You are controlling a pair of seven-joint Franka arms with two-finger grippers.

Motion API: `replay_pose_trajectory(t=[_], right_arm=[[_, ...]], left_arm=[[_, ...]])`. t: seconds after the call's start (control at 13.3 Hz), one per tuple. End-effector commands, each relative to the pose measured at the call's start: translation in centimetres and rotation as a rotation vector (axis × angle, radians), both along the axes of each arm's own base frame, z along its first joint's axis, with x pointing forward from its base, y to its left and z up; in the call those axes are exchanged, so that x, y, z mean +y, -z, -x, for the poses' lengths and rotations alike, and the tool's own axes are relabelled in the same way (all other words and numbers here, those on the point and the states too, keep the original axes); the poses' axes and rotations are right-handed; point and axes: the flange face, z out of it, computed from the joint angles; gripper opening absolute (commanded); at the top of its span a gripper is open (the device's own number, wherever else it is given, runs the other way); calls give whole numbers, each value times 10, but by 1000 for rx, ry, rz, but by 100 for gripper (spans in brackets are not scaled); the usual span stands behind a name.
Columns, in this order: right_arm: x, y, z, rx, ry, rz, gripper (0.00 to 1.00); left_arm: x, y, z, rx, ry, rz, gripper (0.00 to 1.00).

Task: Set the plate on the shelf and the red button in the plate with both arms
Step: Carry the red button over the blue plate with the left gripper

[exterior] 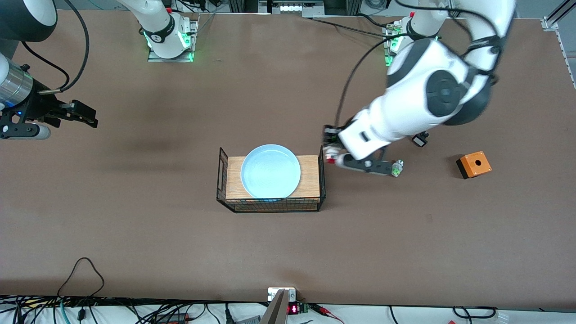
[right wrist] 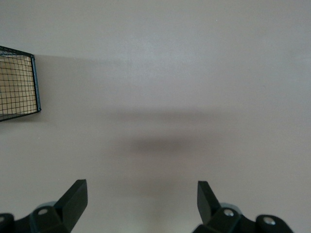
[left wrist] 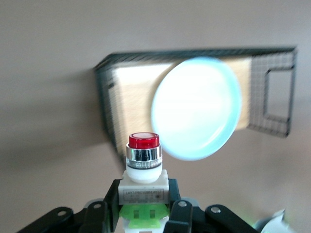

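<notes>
Red button (left wrist: 144,165) clamped, left gripper (left wrist: 144,213)

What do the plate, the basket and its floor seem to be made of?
Plate: pale blue, smooth and faintly glossy, likely glazed ceramic or plastic. Basket: thin black wire mesh, probably coated metal. Its floor: tan board with a faint grain, seemingly wood or bamboo.

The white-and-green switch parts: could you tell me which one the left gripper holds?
The red button, the one with the red cap, clamped in the left gripper; the capless part lies free on the table.
</notes>
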Motion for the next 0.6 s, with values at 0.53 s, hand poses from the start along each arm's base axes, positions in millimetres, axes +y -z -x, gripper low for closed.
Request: replay_pose_trajectory(t=[0.53], right_arm=[[1,-5,0,-7,-5,0,100]], left_arm=[[-121,105,9,-103,-82,135,18]])
